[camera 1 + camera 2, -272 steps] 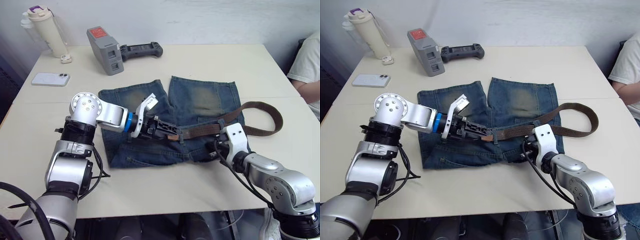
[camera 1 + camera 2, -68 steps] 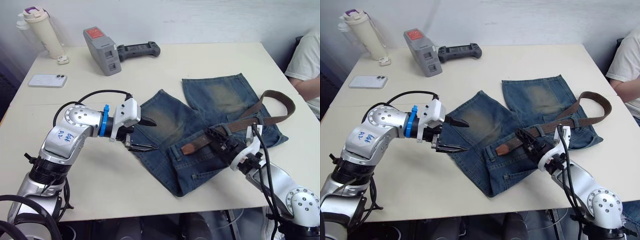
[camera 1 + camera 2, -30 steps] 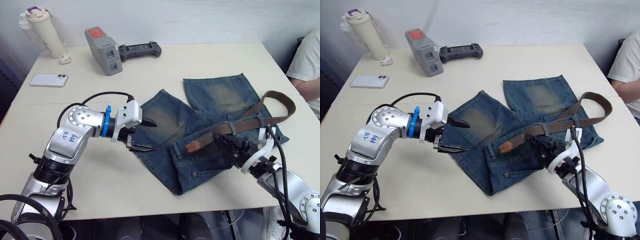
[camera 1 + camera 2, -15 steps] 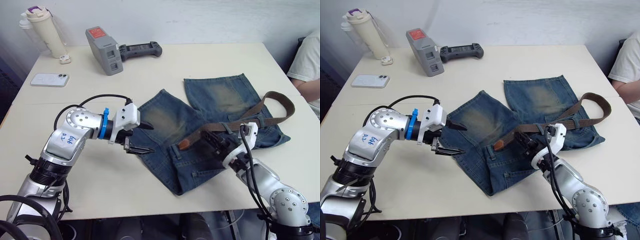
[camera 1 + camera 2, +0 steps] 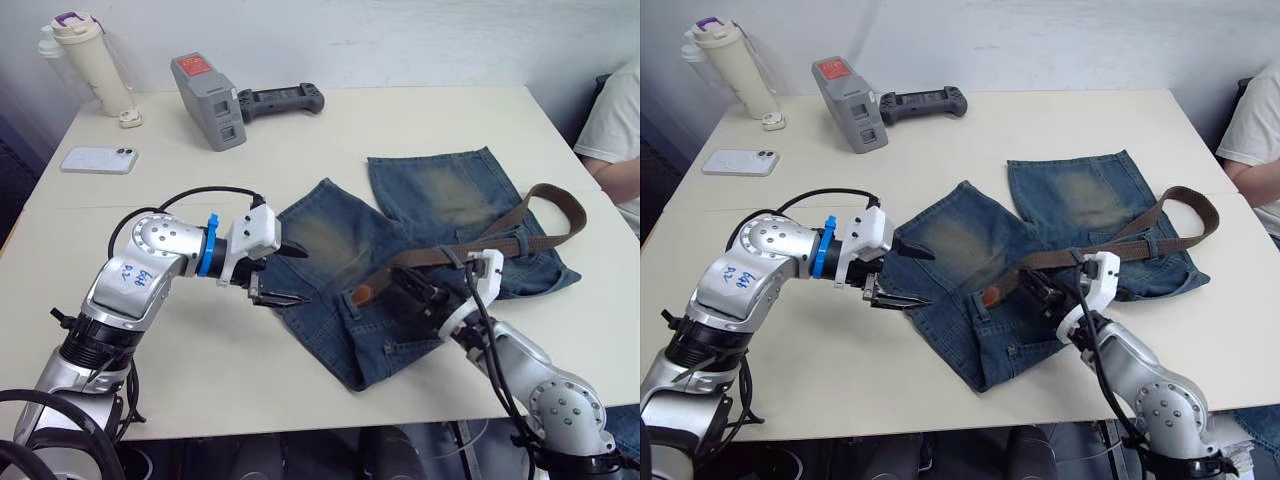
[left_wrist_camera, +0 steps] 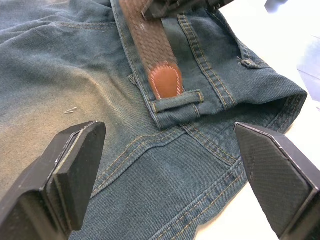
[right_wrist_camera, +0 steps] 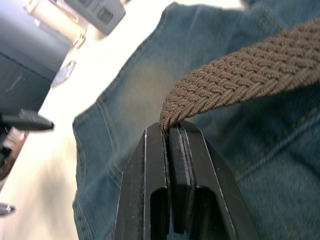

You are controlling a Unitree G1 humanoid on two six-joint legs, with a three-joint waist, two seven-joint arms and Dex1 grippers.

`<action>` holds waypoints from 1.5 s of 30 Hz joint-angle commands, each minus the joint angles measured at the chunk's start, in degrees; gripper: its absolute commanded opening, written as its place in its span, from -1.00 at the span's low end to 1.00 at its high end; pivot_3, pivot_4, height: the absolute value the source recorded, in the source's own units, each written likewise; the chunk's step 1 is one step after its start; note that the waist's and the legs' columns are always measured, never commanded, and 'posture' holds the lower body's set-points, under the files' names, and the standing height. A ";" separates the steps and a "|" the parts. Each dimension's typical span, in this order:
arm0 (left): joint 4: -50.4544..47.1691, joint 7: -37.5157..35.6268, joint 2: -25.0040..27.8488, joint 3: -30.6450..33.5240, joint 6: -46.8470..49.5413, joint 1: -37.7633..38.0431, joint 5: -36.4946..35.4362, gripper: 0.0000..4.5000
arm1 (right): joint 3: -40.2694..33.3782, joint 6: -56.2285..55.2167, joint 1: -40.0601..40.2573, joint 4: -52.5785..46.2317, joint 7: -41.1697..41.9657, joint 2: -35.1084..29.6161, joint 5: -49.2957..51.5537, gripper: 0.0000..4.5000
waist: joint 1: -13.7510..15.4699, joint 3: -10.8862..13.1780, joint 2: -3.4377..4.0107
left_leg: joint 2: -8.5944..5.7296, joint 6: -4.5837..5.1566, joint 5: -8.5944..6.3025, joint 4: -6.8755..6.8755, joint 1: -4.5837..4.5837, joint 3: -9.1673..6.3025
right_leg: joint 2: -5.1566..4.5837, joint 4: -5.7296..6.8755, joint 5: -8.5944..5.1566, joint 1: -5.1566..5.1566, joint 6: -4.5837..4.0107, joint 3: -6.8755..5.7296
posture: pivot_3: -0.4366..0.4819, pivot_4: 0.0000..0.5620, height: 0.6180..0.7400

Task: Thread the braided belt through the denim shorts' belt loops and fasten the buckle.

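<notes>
The denim shorts [image 5: 440, 190] lie skewed on the table's right half, waistband toward me. The braided belt [image 5: 505, 244] runs along the waistband and curls round past the shorts' right side. Its tan tip [image 6: 165, 82] rests just inside a belt loop [image 6: 176, 100]. My right gripper [image 5: 405, 290] is shut on the belt a little behind that tip, as the right wrist view confirms at the braid [image 7: 235, 80]. My left gripper [image 5: 297, 275] stands wide open over the left leg, left of the tip, holding nothing. I cannot make out the buckle.
At the table's far left stand a cream bottle [image 5: 85, 60], a white phone [image 5: 97, 158], a grey device [image 5: 205, 87] and a black controller [image 5: 283, 100]. A person's sleeve [image 5: 615, 125] shows at the right edge.
My right gripper has drawn the belt leftward along the waistband, bringing the tan tip into the loop. The left gripper has moved a little, open.
</notes>
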 commanded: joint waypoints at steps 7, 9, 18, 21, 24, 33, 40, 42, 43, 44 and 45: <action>0.03 -0.27 -0.26 0.63 -1.17 -1.78 0.29 1.00 | 0.73 1.35 0.85 0.07 3.10 2.83 -3.31 -0.99 | -0.03 0.00 0.00 | 0.00 0.00 0.00 -0.01 0.00 0.00 | 0.00 0.00 0.00 0.00 0.00 -0.01 | -0.05 -0.47 1.00; 0.07 -0.30 -0.30 0.64 -1.16 -1.78 0.31 1.00 | 1.36 1.74 1.33 0.82 3.37 3.85 -4.61 -0.99 | -0.03 0.00 0.00 | 0.00 0.00 0.00 -0.01 0.00 0.00 | 0.00 0.00 0.00 0.00 0.00 -0.01 | -0.05 -0.47 1.00; -0.24 -0.37 0.26 0.25 -0.66 -0.79 1.11 1.00 | 4.84 5.71 1.03 -0.26 2.89 6.17 -7.96 -0.99 | -0.27 0.00 0.00 | 0.00 0.00 0.00 -0.02 0.01 -0.01 | 0.01 0.01 0.00 0.00 0.00 -0.01 | -0.05 -0.47 1.00; -0.53 -0.36 0.46 0.17 0.29 -0.30 1.15 1.00 | 6.76 7.48 -0.42 -1.00 2.72 6.50 -9.57 -0.99 | -0.55 0.00 0.00 | 0.00 -0.01 0.00 -0.02 0.01 -0.01 | 0.01 0.02 0.00 0.00 0.00 -0.01 | -0.05 -0.47 1.00; -1.12 -0.79 1.30 -0.57 1.41 0.60 1.52 1.00 | 9.15 10.22 -1.82 -2.04 2.73 5.74 -11.66 -0.99 | -1.03 0.00 0.00 | 0.00 -0.01 0.00 -0.04 0.02 -0.02 | 0.01 0.02 0.00 0.00 0.00 -0.01 | -0.05 -0.47 1.00; -6.96 -3.69 5.64 0.00 14.73 4.41 -5.11 1.00 | 14.31 15.28 -6.33 -2.85 3.82 4.33 -19.16 -0.99 | -1.34 -0.01 -0.02 | 0.02 -0.01 0.00 -0.06 0.01 -0.01 | 0.02 -0.01 0.00 -0.03 0.00 -0.02 | -0.05 -0.47 1.00; -9.68 -3.60 8.22 0.68 22.62 5.79 -10.03 1.00 | 13.08 17.23 -5.80 -4.82 4.44 5.24 -19.21 -0.99 | -1.41 -0.02 -0.03 | 0.03 -0.02 0.00 -0.06 0.01 0.00 | 0.02 0.01 0.00 -0.04 -0.01 -0.01 | -0.05 -0.47 1.00; -9.47 -3.58 8.53 0.34 23.67 5.59 -10.51 1.00 | 11.49 17.81 -5.24 -5.67 4.21 5.42 -17.86 -0.99 | -1.32 -0.02 -0.03 | 0.03 -0.02 0.00 -0.06 0.01 0.00 | 0.02 0.01 -0.01 -0.04 -0.01 -0.01 | -0.05 -0.47 1.00; -9.40 -3.53 8.49 0.28 24.32 5.51 -10.87 1.00 | 10.63 17.97 -5.02 -6.08 4.16 5.47 -17.24 -0.99 | -1.31 -0.02 -0.03 | 0.03 -0.02 0.00 -0.06 0.01 -0.01 | 0.02 0.00 -0.01 -0.04 -0.01 -0.02 | -0.05 -0.47 1.00; -9.38 -3.46 8.45 0.27 24.79 5.45 -11.17 1.00 | 10.06 18.16 -4.89 -6.37 4.12 5.54 -16.87 -0.99 | -1.30 -0.02 -0.03 | 0.03 -0.02 0.00 -0.06 0.01 0.00 | 0.02 0.00 -0.01 -0.04 -0.01 -0.01 | -0.05 -0.47 1.00; -9.36 -3.29 8.46 0.03 25.32 5.34 -11.30 1.00 | 9.43 18.54 -4.76 -6.95 4.29 5.25 -16.30 -0.84 | -1.30 -0.02 -0.03 | 0.03 -0.02 -0.01 -0.06 0.01 0.00 | 0.02 0.00 -0.01 -0.04 -0.01 -0.01 | -0.05 -0.47 1.00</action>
